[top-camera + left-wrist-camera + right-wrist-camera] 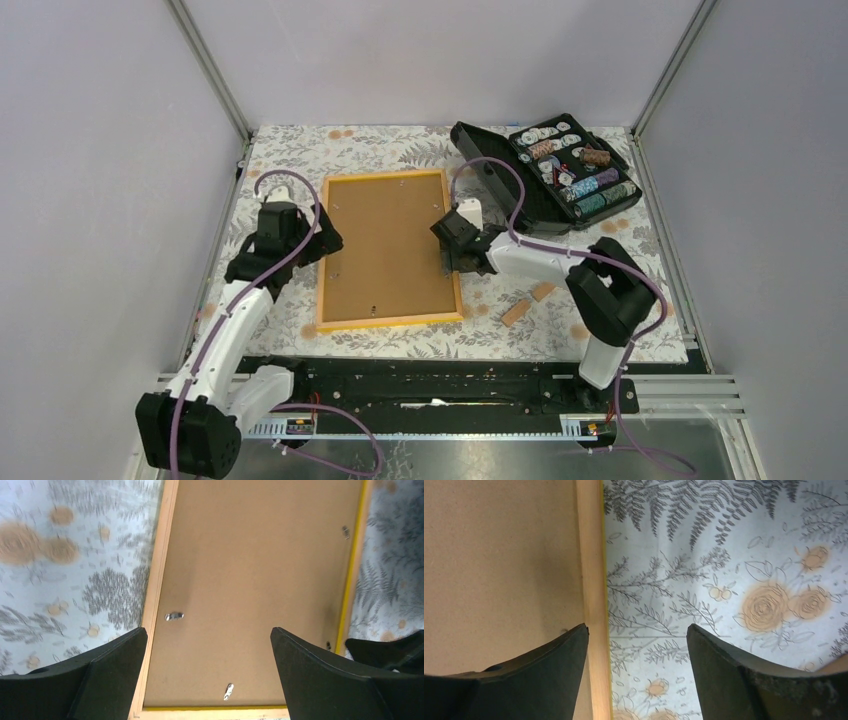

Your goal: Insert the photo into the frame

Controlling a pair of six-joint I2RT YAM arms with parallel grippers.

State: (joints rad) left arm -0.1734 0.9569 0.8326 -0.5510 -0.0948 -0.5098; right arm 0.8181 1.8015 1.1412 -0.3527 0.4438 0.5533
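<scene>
frame point(388, 250): flat on the floral cloth point(300, 150), mid-table, brown board back facing up
left gripper point(209, 640): jaws spread wide, nothing held, over the frame's left border
right gripper point(637, 635): jaws apart, nothing held, straddling the frame's right border
chip case point(560, 170): open, far right corner

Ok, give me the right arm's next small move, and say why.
Probably lower the right gripper and close on the right rail of the thin orange-yellow rectangular picture frame. Its jaws stand open astride that rail, the frame lies brown board up on the floral cloth, and no print shows, so lifting that edge seems the way on.
</scene>
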